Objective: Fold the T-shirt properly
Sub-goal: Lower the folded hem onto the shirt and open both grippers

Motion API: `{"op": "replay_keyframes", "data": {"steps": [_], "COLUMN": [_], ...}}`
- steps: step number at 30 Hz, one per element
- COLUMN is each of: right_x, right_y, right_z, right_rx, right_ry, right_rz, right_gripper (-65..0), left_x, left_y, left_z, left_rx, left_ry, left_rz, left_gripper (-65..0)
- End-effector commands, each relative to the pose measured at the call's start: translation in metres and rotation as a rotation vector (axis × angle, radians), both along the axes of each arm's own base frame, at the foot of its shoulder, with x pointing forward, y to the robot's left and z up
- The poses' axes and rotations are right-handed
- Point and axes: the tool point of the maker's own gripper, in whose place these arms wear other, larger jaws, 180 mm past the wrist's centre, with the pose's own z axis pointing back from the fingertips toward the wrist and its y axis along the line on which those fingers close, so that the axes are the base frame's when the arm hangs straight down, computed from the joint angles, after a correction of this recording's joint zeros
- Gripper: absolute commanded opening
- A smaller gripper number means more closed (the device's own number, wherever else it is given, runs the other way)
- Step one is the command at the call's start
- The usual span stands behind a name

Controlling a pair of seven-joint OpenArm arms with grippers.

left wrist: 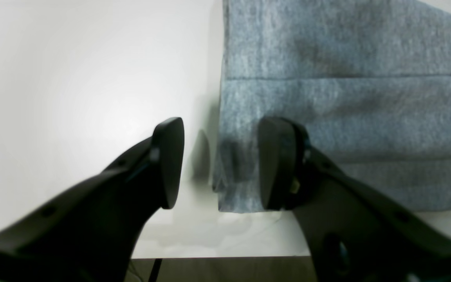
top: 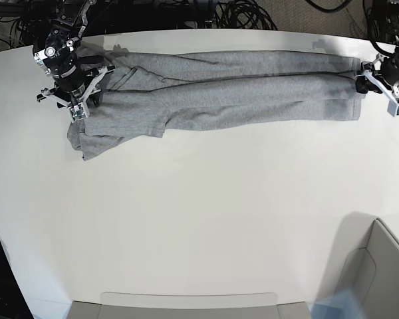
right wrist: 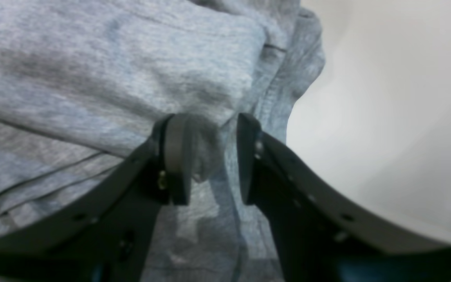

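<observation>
T-shirt [top: 219, 83]: grey, folded lengthwise into a long band across upper tabletop [top: 199, 219]. Left pincer [left wrist: 219, 162], upper right: released, straddling hem corner. Right pincer [right wrist: 213, 158], upper left: parted over bunched sleeve. Advice: lift clear straight upward, avoid dragging layers

Both grippers are showing matte black, curved fingers that are tapering up to flat, rounded pads. On the left gripper [left wrist: 219, 162] small round holes are running along each finger, and a brass-coloured screw is glinting beside one pad. The right gripper [right wrist: 213, 158] is wearing the same holes and a similar brass screw, with a greyish pad face. From overhead, white brackets and black cylindrical joints are showing at both wrists.
</observation>
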Motion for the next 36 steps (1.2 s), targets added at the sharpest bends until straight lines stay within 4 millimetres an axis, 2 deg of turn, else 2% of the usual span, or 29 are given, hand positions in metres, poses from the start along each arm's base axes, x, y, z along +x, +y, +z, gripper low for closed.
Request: {"op": "replay_keyframes", "data": {"steps": [1,6,12,17,21,25,29,31,36], "right_x": [0.006,0.002,0.001,0.003,0.003,0.003,0.003,0.003,0.002], "right_y": [0.001,0.001,0.001,0.002,0.003,0.003,0.003,0.003,0.002], "right_z": [0.005,-0.006,-0.008,-0.007,-0.007,-0.007,-0.007,-0.007,-0.008], "right_rx": [0.005,0.022,0.022,0.021,0.022,0.021,0.021,0.021,0.02], "right_ry": [-0.027,0.003,0.008,0.005,0.005,0.006,0.006,0.006,0.008], "right_rz": [0.02,0.018,0.017,0.022,0.023,0.023,0.025,0.025,0.023], "right_gripper": [-44.5,-44.6,-44.6,-44.6,-44.6,-44.6,-44.6,-44.6,-44.6], "left_x": [0.01,0.007,0.001,0.002,-0.007,-0.017,-0.024,-0.027,-0.031], "left_y": [0.005,-0.005,0.022,0.026,0.03,0.018,0.0,-0.014,-0.03], "left_z": [0.012,0.009,-0.012,-0.025,-0.04,-0.059,-0.074,-0.082,-0.089], "left_rx": [0.021,0.006,0.051,0.064,0.03,-0.031,-0.057,-0.086,-0.117], "left_ry": [-0.039,-0.035,0.035,0.086,0.124,0.15,0.2,0.209,0.216], "left_rz": [-0.019,-0.144,-0.103,-0.113,-0.069,-0.032,-0.08,-0.089,-0.097], "left_gripper": [-33.8,-31.9,-31.6,-31.7,-31.8,-31.8,-32.1,-33.7,-38.7]}}
